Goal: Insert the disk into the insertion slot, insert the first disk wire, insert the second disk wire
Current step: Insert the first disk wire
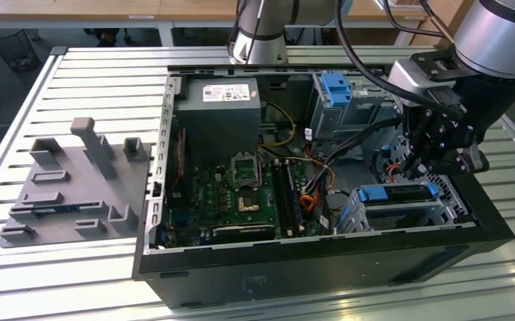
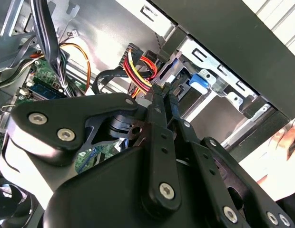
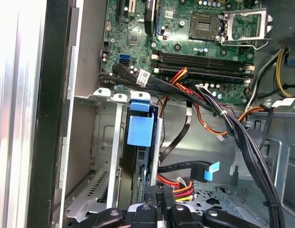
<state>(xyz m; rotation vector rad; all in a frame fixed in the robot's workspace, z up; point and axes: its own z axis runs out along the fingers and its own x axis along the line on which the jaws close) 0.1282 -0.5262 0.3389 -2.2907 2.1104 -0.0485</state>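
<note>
The disk (image 1: 398, 194), in its bright blue frame, sits inside the insertion slot (image 1: 364, 215), a low grey perforated cage at the case's near right corner. Both wrist views show the blue frame (image 3: 139, 129) (image 2: 200, 80) lodged in the cage (image 3: 107, 156). My gripper (image 1: 415, 172) hangs just over the cage's inner end. Its fingers are shut (image 2: 162, 90) (image 3: 157, 197) where a red-and-yellow disk wire (image 3: 178, 187) (image 2: 140, 71) ends between them. A black flat wire with a blue tag (image 3: 209, 171) lies loose beside it on the case floor.
The green motherboard (image 1: 239, 187), the grey power supply (image 1: 217, 107) and a taller bay with a blue tab (image 1: 338, 90) fill the open case. Bundled black cables (image 3: 242, 137) cross near the gripper. A grey fixture (image 1: 70, 187) rests on the slatted table at the exterior view's left.
</note>
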